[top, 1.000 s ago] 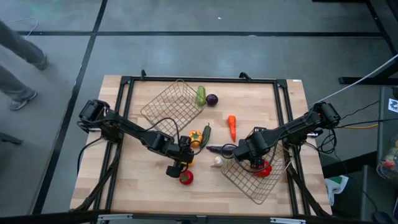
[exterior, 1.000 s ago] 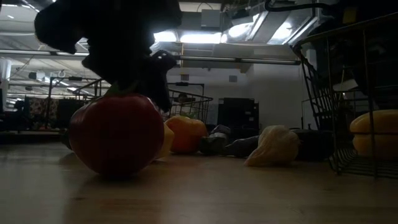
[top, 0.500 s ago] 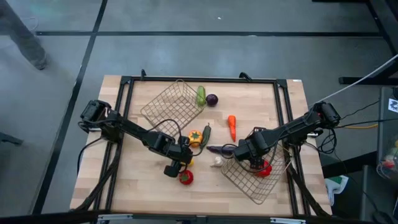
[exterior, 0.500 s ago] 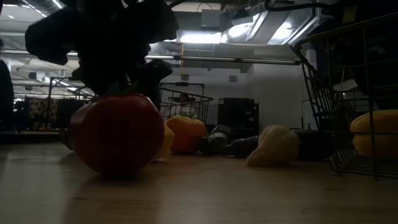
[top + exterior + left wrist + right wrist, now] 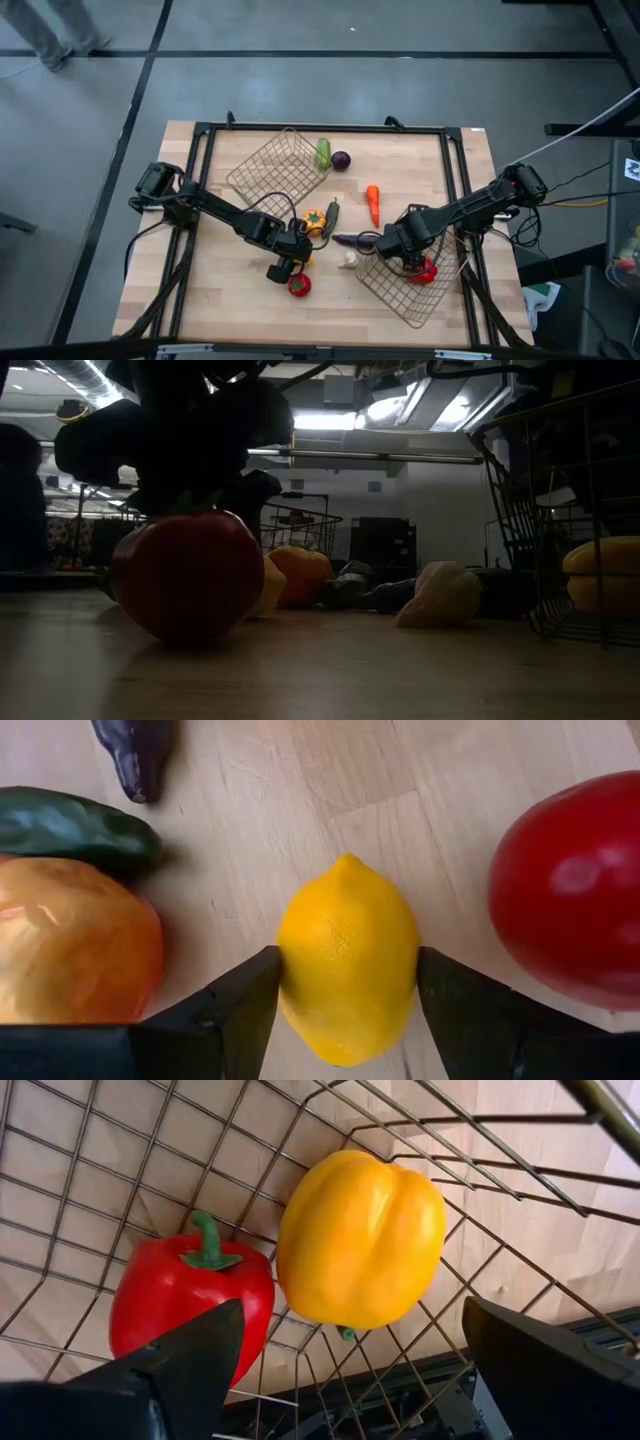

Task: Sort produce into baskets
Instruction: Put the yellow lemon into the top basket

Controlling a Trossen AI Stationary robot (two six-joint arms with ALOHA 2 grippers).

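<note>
My left gripper [image 5: 345, 970] has crept in over the last second: its jaws now sit snug against both flanks of the lemon [image 5: 347, 960], where a moment ago they stood a touch wider and I hung slightly off it. The lemon rests on the desk near the middle of the front half, with the red tomato [image 5: 299, 285] just beside it toward the front edge and the orange pepper [image 5: 314, 220] on its far side. I judge the grip is nearly made, so the lift toward a basket comes next.

My right gripper [image 5: 345, 1370] has not moved; its jaws stay spread wide, holding nothing, above the yellow pepper [image 5: 361, 1238] and red pepper [image 5: 190, 1305] already lying in the basket [image 5: 405, 290] at the front right. The other basket [image 5: 277, 165] sits tilted near the back left, with nothing visible in it, so most of the sorting remains.
</note>
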